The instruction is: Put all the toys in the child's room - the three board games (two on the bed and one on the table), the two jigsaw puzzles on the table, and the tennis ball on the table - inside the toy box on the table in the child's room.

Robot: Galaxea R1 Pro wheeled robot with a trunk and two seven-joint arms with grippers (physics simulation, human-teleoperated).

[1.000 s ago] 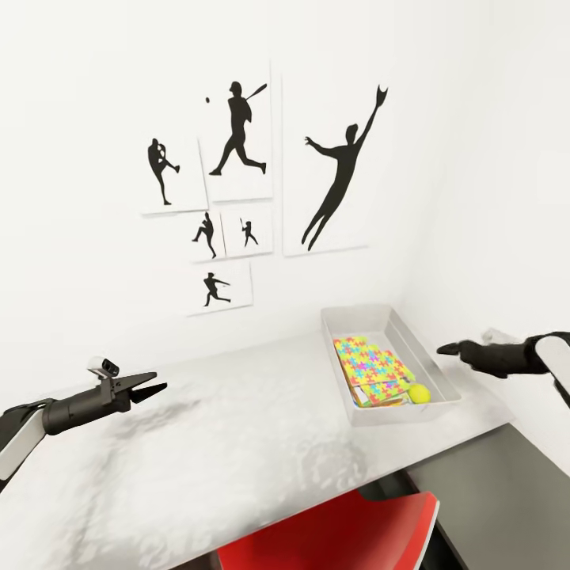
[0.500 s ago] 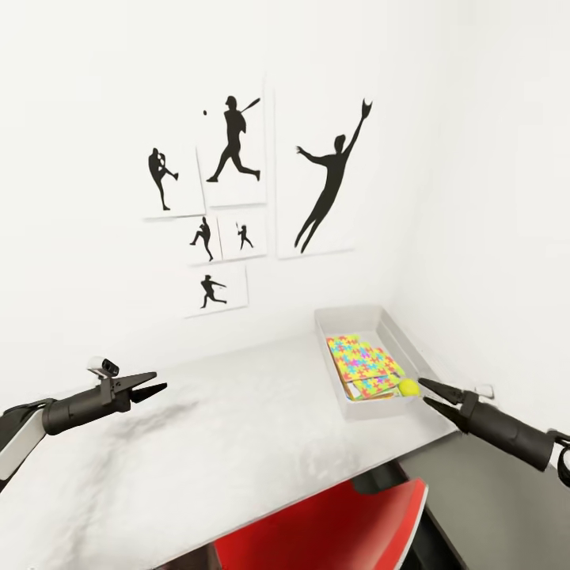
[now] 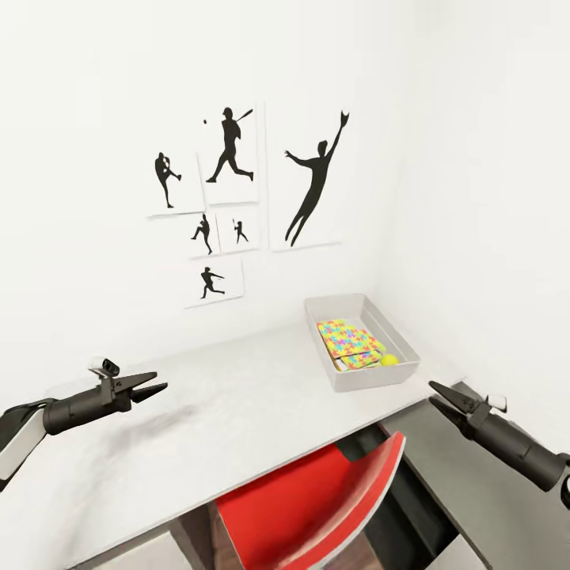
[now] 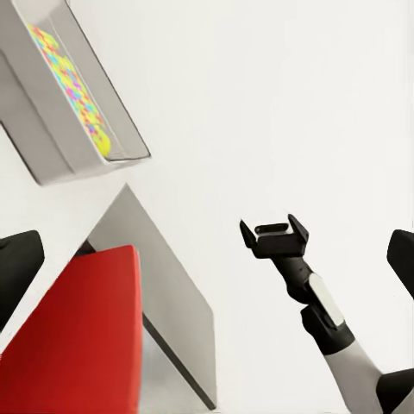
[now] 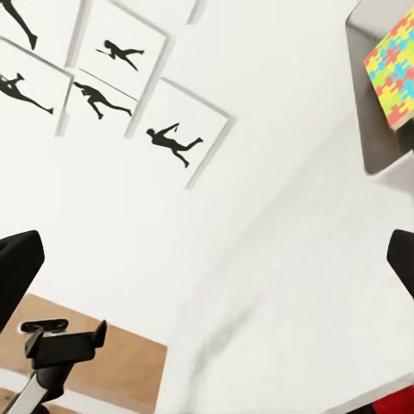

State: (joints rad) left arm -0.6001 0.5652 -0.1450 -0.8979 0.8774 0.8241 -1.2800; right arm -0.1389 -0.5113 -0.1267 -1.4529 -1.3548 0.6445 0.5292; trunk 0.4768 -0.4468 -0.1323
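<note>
Head view: I see the table (image 3: 237, 396) with the toy box (image 3: 348, 378) at its far right corner, jigsaw puzzles (image 3: 346, 342) and tennis ball (image 3: 389, 359) inside. My right gripper (image 3: 437, 396) (nearer) and left gripper (image 3: 155, 385) hang parted, empty. No writing is readable.

toy box (image 3: 362, 372): light grey
jigsaw puzzles (image 3: 345, 340): bright yellow, pink, blue, green, orange patches
tennis ball (image 3: 389, 359): yellow-green
table (image 3: 229, 404): pale grey-white, faintly marbled
chair (image 3: 317, 507): red
wall prints (image 3: 237, 190): black baseball silhouettes on white
cabinet (image 3: 459, 491): dark grey
</note>
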